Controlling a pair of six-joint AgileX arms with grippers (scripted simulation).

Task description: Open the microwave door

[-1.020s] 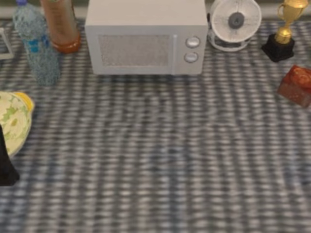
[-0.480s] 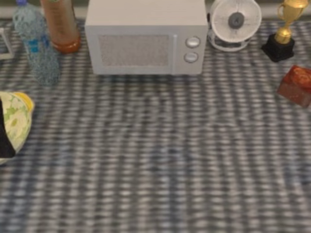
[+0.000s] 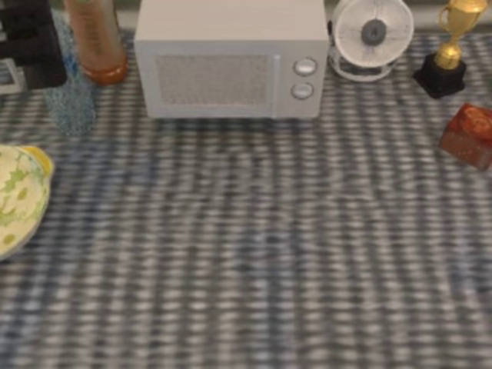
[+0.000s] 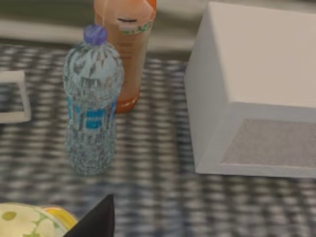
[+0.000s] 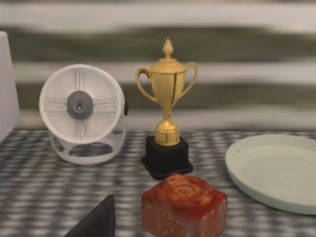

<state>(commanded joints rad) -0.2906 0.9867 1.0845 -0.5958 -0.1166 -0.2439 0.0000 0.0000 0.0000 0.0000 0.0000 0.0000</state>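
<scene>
Grey, stiff and hinged, the microwave door point(image 3: 214, 79) looks shut; best gripped at an edge. Whether the left gripper point(image 3: 31, 38) is released or clenched cannot be told

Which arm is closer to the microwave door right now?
Left: its arm is at the top view's far left, well left of the microwave door. The right arm is outside the top view.

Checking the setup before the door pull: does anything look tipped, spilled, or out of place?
Nothing stands out. The microwave sits square with the microwave door shut. The water bottle, orange bottle, fan and trophy stand upright. No spill shows on the table. The left arm is at the top view's upper left.
</scene>
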